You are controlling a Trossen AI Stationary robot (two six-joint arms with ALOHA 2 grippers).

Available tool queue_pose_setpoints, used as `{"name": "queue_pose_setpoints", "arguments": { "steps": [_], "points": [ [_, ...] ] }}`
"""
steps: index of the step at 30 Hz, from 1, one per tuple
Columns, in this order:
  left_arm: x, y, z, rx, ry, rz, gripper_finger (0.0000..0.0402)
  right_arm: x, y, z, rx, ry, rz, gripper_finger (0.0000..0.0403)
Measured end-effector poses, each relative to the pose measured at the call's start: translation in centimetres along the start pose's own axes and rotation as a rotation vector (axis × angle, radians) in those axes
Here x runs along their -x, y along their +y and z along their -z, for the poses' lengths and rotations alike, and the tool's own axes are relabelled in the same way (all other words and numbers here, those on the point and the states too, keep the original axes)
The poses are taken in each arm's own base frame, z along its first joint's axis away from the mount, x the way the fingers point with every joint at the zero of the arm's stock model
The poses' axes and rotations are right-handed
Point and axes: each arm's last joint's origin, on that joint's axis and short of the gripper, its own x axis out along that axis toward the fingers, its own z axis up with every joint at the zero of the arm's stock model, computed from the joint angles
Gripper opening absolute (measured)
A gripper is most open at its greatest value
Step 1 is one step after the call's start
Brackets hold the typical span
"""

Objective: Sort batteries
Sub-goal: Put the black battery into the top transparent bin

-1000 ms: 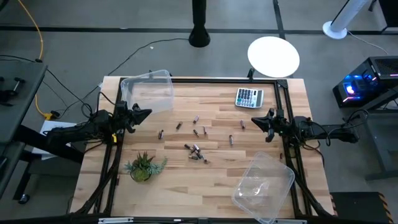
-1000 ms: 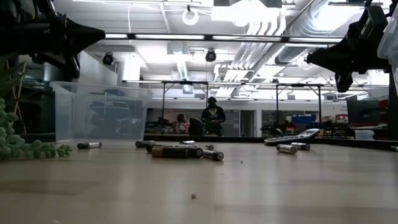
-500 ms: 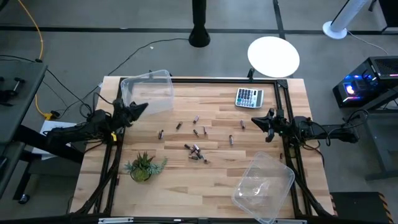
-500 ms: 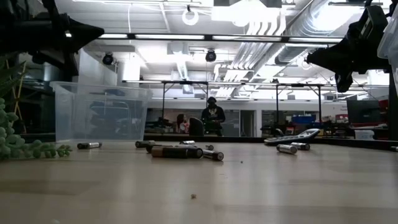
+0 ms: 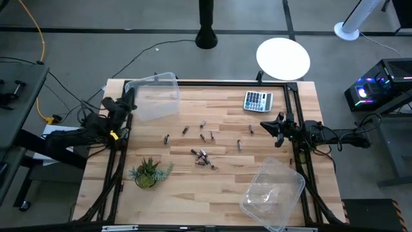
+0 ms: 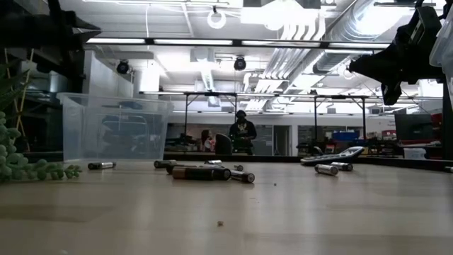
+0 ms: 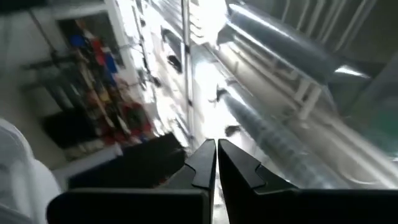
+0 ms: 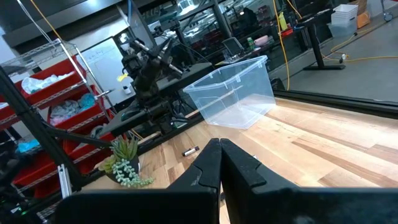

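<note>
- Left arm sits at the table's left edge with its wrist tipped way up, so the left gripper [image 5: 126,96] points toward the far side, right by the near wall of the clear bin [image 5: 154,95] at the far-left corner. Its wrist camera sees only ceiling ducts, shelving and an edge of the clear bin.
- Its fingers [image 7: 202,163] are pressed together with just a thin slit between them, and nothing is in them.
- Right arm reaches in level from the right edge, with the right gripper [image 5: 263,125] hovering above the wood, aimed at the middle of the table.
- Its fingers [image 8: 211,163] are also pinched together and empty, touching nothing.
- The batteries [image 5: 203,155] lie loose on the table [image 5: 193,187] between the two grippers: I count around ten from above. Some are single ones spread out, plus a small clump near the centre.
- Two clear bins in total; the second bin [image 5: 273,190] is at the near-right corner, sitting askew.
- One grey calculator [image 5: 257,100] at the far right, and one small potted plant [image 5: 148,173] near the left.
</note>
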Motion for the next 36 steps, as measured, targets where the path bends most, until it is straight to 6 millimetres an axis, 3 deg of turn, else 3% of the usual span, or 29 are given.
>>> {"name": "queue_pose_setpoints", "arguments": {
  "steps": [4, 7, 13, 16, 19, 23, 26, 31, 36],
  "points": [
    [-2.8, -2.3, 1.8, -0.114, 0.091, -0.045, 0.0013, 0.0, 0.0, 0.0, 0.0, -0.001, -0.001, 0.0],
    [-6.2, -4.7, 4.7, -0.261, 0.238, -0.007, 0.0013, 0.0, 0.1, -0.4, -0.046, -0.051, 0.008, 0.0],
    [-12.5, -8.3, 11.6, -0.618, 0.684, 0.197, 0.0013, 0.7, 0.8, -3.4, -0.546, -0.379, -0.071, 0.0],
    [-14.7, -9.0, 13.3, -0.727, 0.952, 0.108, 0.0013, 1.0, 1.1, -4.5, -0.605, -0.472, -0.135, 0.0],
    [-15.8, -9.1, 13.3, -0.863, 1.175, -0.077, 0.0013, 1.0, 2.2, -6.2, -0.548, -0.446, -0.252, 0.0],
    [-15.8, -8.6, 12.8, -0.955, 1.344, -0.244, 0.0013, -0.2, 4.3, -9.5, -0.386, -0.388, -0.239, 0.0],
    [-14.2, -7.5, 13.1, -0.958, 1.499, -0.343, 0.0013, -2.3, 5.8, -11.2, -0.226, -0.249, -0.124, 0.0],
    [-11.4, -4.4, 14.9, -0.907, 1.614, -0.54, 0.0013, -5.4, 7.1, -12.6, -0.044, 0.041, 0.16, 0.0],
    [-10.8, -1.4, 17.2, -0.871, 1.625, -0.626, 0.0016, -7.2, 7.9, -13.8, 0.012, 0.23, 0.357, 0.0004]
  ]
}}
